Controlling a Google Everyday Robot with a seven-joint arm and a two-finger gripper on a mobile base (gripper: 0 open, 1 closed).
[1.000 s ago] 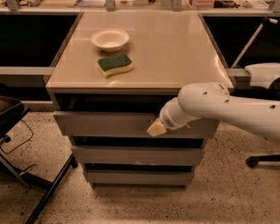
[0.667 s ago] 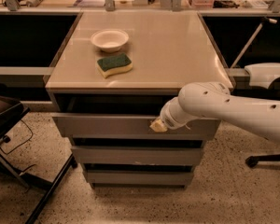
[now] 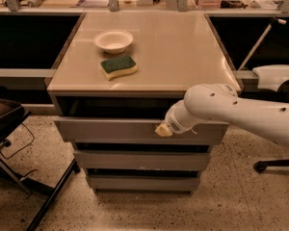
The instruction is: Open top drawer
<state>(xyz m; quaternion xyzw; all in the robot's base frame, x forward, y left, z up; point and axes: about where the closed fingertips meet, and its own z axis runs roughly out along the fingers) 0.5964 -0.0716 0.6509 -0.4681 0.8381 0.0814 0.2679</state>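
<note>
1. Touching the upper edge of the top drawer [image 3: 111, 129] right of its centre, the gripper [image 3: 164, 130] shows only a pale tip against the grey front panel; whether it is spread or closed on the panel cannot be told.
2. The white arm [image 3: 241, 112] reaches in from the right side, its rounded wrist just behind the gripper and covering the right part of the drawer front.
3. The top drawer stands part-way out: its front sits forward of the cabinet top [image 3: 183, 52], with a dark gap between the two.
4. Two more grey drawer fronts, the middle one [image 3: 135, 160] and the bottom one [image 3: 139, 182], sit below it, further back.
5. On the cabinet top, left of centre, a white bowl [image 3: 113, 40] stands behind a yellow sponge with a green top [image 3: 118, 66]; the two are near but apart.
6. A black chair frame [image 3: 5, 124] stands on the speckled floor [image 3: 135, 211] at the left.
</note>
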